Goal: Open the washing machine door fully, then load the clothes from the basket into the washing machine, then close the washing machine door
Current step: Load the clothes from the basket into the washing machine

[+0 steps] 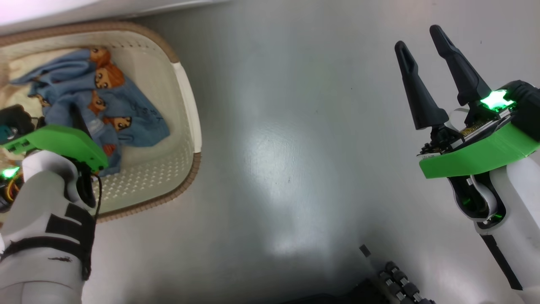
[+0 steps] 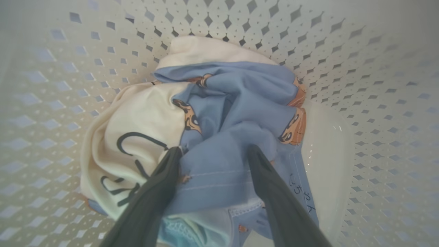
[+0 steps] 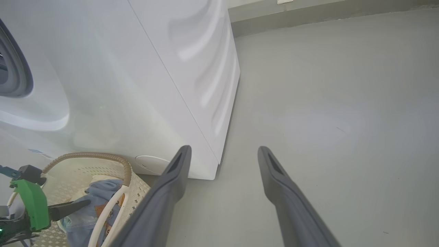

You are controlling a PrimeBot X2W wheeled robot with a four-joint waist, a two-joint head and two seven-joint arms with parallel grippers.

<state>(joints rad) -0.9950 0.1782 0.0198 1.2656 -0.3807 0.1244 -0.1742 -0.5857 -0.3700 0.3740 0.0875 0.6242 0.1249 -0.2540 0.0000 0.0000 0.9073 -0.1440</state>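
Basket [image 1: 185, 97]: you have it at 9 to 10 o'clock in the head view, standing on the grey floor [image 1: 295, 126] just beside the white washing machine [image 3: 137, 68]. Its visible side wall runs roughly 12 to 6; the frame edge cuts off the rest, so you cannot tell its long axis.

Clothes [image 1: 126, 105]: one soft bundle inside the basket, blue printed fabric over a cream cloth with dark lettering. In the head view the bundle's long axis runs from 10 towards 4 o'clock.

Left pincer [image 2: 215, 149]: down inside the basket, jaws wide, fingers pointing into the bundle and straddling a blue fold. Both tips meet the cloth; nothing is clamped.

Right pincer [image 1: 418, 37]: at 2 o'clock in the head view, jaws wide and empty, hanging over bare floor, fingers pointing towards 11.

Washing machine, right wrist view: white body at 10 to 11 o'clock, grey gasket [image 3: 13, 68] at the 9 o'clock edge.
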